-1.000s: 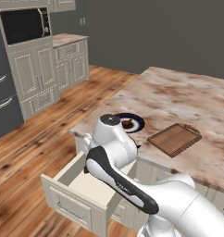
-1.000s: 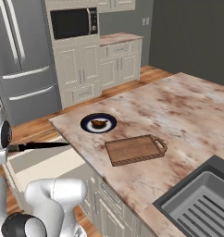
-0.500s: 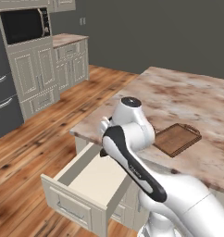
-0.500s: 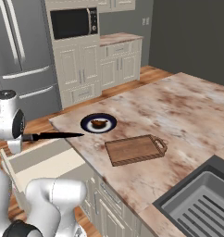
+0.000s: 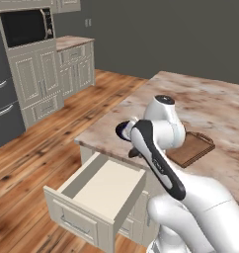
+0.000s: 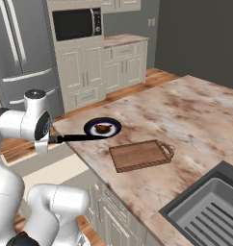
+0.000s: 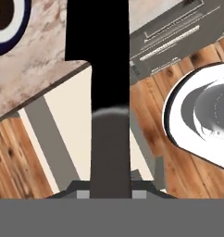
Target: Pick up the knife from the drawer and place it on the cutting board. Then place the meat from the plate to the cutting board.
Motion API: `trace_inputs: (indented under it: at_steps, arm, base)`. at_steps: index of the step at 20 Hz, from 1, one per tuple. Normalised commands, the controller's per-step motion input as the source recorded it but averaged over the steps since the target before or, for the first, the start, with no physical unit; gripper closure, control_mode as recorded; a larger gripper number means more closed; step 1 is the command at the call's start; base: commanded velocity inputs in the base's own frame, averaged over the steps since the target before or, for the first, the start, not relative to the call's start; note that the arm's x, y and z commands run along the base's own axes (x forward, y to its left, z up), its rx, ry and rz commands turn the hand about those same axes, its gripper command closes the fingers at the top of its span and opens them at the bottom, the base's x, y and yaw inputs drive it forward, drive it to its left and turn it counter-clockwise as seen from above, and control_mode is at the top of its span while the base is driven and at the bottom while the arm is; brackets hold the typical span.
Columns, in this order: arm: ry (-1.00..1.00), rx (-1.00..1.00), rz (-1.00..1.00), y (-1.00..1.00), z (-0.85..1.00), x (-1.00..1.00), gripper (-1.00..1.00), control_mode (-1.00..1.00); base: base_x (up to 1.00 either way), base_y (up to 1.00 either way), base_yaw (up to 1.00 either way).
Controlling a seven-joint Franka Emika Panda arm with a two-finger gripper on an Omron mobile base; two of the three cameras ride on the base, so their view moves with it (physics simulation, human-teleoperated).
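My gripper (image 6: 53,139) is shut on the black handle of the knife (image 6: 77,137), held level just off the counter's left edge, above the open drawer (image 6: 60,166). The thin blade points right and its tip reaches over the near rim of the navy-rimmed plate (image 6: 92,126), where the reddish-brown meat (image 6: 103,128) lies. The brown cutting board (image 6: 140,154) lies bare to the right of the plate. In the hand view the knife (image 7: 109,55) runs up the middle from my gripper (image 7: 111,192), over the drawer (image 7: 63,125), with the plate (image 7: 22,23) at top left. My arm hides most of the plate (image 5: 122,131); the cutting board (image 5: 190,148) and the drawer (image 5: 104,185) show.
The marble counter (image 6: 186,115) spreads right and back from the board. A steel sink (image 6: 210,211) is sunk into its near right corner. Cream cabinets with a microwave (image 6: 77,23) and a fridge (image 6: 17,48) line the far wall across the wooden floor.
The arm has carried the knife up and to the right, from over the drawer to the counter's edge. Its tip now reaches the plate's rim.
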Motion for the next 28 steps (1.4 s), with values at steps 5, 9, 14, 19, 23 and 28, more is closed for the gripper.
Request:
trace_inputs:
  at_steps: [5,9,14,19,23,28]
  arm:
    - [0.0,0.0,0.0,-0.88,0.0,0.34,1.0,-1.0]
    - [0.06,0.0,0.0,-0.88,-0.08,0.38,1.0,-1.0]
    - [0.1,0.0,0.0,-0.82,-0.24,0.41,1.0,-1.0]
    - [0.04,0.0,0.0,-0.71,-0.27,0.41,1.0,-1.0]
    - [0.03,0.0,0.0,-0.52,-0.21,0.37,1.0,-1.0]
    - [0.0,-0.01,0.0,-0.27,-0.38,0.28,1.0,-1.0]
  base:
    - [0.0,0.0,0.0]
    - [0.0,0.0,0.0]
    - [0.0,0.0,0.0]
    - [0.0,0.0,0.0]
    - [0.0,0.0,0.0]
    - [0.0,0.0,0.0]
